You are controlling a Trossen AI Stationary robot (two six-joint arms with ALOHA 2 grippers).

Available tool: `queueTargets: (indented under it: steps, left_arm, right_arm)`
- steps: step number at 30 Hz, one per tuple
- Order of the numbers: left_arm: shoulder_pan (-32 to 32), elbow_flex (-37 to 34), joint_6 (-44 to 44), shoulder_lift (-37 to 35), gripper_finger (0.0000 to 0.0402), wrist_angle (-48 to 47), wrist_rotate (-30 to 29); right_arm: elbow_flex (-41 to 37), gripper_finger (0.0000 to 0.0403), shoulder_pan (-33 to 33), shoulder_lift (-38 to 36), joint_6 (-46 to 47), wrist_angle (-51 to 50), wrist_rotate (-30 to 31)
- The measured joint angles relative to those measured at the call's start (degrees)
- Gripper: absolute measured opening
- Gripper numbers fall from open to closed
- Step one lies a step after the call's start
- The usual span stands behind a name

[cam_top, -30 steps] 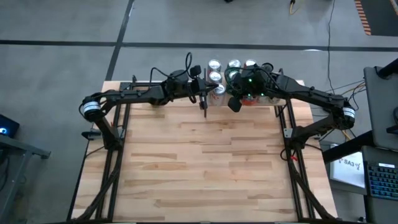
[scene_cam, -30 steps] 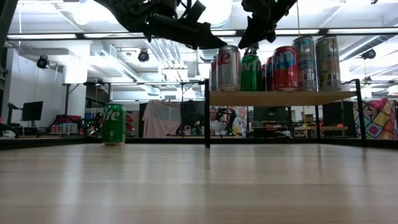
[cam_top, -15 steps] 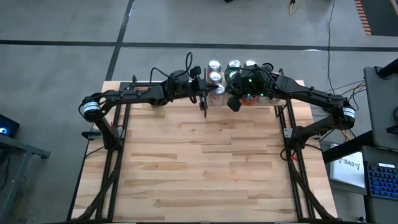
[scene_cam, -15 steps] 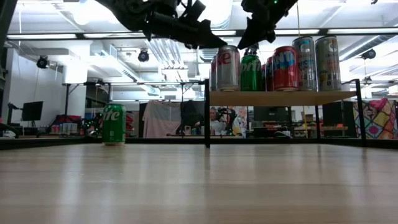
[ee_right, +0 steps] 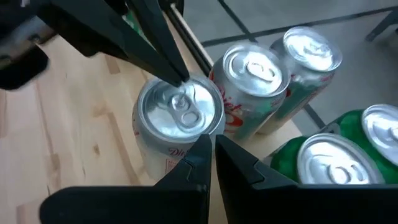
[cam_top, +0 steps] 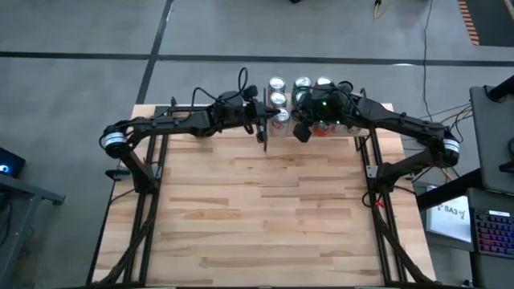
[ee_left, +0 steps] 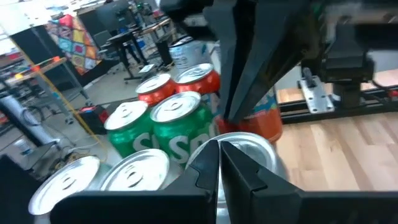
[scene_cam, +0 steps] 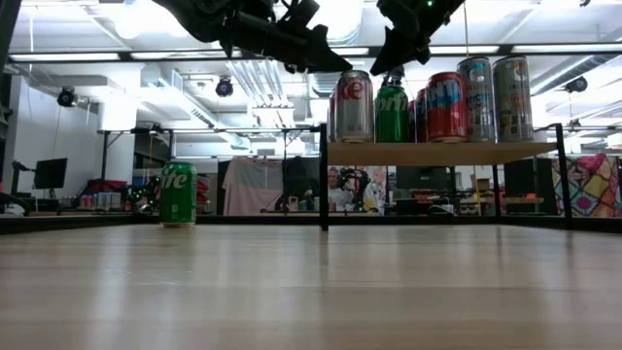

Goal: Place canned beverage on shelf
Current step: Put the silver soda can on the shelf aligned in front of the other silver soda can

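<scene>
Both jaws clenched and empty, left gripper [cam_top: 263,138] and right gripper [cam_top: 302,133] poised over the silver can [ee_right: 179,118] at the shelf [scene_cam: 442,153] edge. Placing looked done (judgement); next, fetch the green can [scene_cam: 179,194] standing on the striped wood tabletop [cam_top: 265,209]. Cans smooth aluminium cylinders.

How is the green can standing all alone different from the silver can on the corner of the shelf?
The lone green can stands on the tabletop, away from the shelf; the silver can stands up on the shelf beside other cans.

The lone green can has no pincer near it; the left pincer and right pincer, both shut, hang just above the silver can.

The colours differ: green versus silver with red lettering.

Both stand upright.
</scene>
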Motion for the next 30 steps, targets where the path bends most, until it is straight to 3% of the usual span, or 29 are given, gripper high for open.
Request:
queueTargets:
  steps: [16,25,30]
  left_arm:
    - [-0.3,0.0,-0.6,-0.7,0.0,-3.1,-1.7]
    - [-1.0,0.0,-1.7,-1.0,0.0,-3.7,-1.8]
    - [-1.1,0.0,-1.7,-1.4,0.0,-3.9,-4.9]
  right_arm:
    - [0.3,0.0012,0.0,2.2,1.5,-1.5,0.2]
    - [0.3,0.0012,0.0,4.3,0.7,0.4,2.7]
    - [0.6,0.0012,0.0,4.7,0.3,-0.7,7.0]
